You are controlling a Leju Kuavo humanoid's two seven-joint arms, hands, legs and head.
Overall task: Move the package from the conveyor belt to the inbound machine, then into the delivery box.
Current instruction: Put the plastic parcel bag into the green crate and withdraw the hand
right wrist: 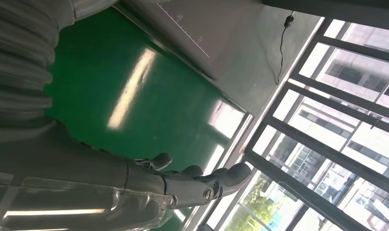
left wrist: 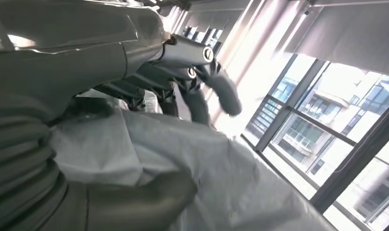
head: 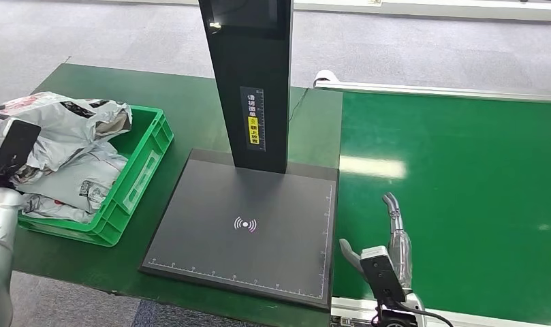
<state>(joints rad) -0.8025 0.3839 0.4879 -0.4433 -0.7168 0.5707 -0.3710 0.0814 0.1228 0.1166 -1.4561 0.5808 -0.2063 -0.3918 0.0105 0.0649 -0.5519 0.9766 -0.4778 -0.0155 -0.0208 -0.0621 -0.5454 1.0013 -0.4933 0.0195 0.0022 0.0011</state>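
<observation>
A grey plastic package (head: 65, 122) hangs over the green delivery box (head: 146, 146) at the table's left; in the left wrist view this package (left wrist: 192, 168) lies between thumb and fingers. My left hand (left wrist: 182, 72) grips it, and the head view shows only the left wrist (head: 10, 153) beside the box. Other grey packages (head: 82, 180) lie inside the box. My right hand (head: 391, 248) hovers with fingers stretched out over the near edge of the green conveyor belt (head: 463, 197), holding nothing; the right wrist view shows that hand (right wrist: 192, 180) above the belt (right wrist: 125, 96).
The inbound machine's dark scan plate (head: 245, 225) lies bare in the middle, with its black column (head: 252, 82) rising behind it. A green table (head: 191, 102) carries the box and the machine. Grey floor lies beyond.
</observation>
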